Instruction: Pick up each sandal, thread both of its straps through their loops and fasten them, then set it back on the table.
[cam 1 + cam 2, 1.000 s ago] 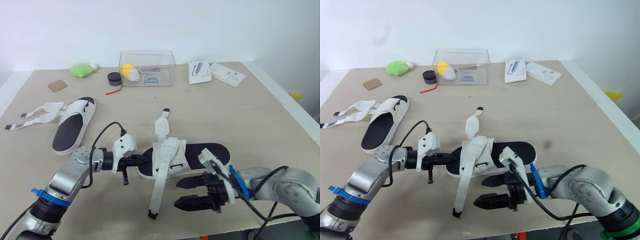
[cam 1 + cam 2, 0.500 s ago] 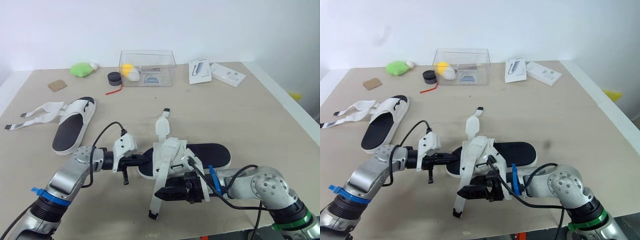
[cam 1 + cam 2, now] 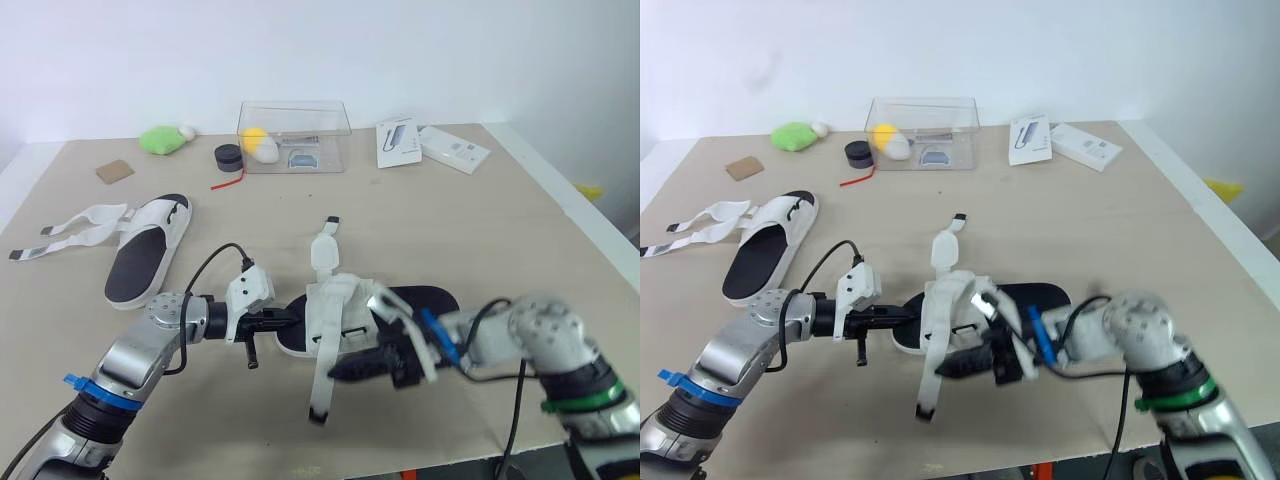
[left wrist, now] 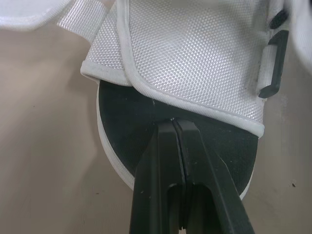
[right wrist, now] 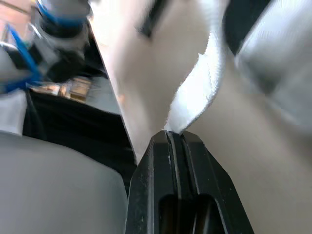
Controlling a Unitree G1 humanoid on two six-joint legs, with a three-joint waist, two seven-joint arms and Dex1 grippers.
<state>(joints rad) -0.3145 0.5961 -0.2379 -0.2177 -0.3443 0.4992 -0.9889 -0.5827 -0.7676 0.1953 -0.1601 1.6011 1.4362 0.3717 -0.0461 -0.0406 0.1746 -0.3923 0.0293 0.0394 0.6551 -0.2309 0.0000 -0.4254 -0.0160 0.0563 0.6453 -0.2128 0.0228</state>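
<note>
Far sandal [image 3: 148, 246] on table [image 3: 500, 220] left, straps loose, untouched. Your left gripper [image 3: 293, 318], closed, tips on near sandal [image 3: 432, 298] insole, front-centre. Right gripper [image 3: 337, 372] pinches its long strap [image 3: 322, 388], unthreaded. Barely started, I'd say.

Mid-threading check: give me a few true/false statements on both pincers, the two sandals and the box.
The right pincer is shut on the long white strap. True.
The left pincer is wide open. False: it is shut, with its tips at the black insole of the near sandal.
The second sandal lies on the robot's left with its straps loose. True.
The clear box stands at the near edge of the table. False: it stands at the far side.
</note>
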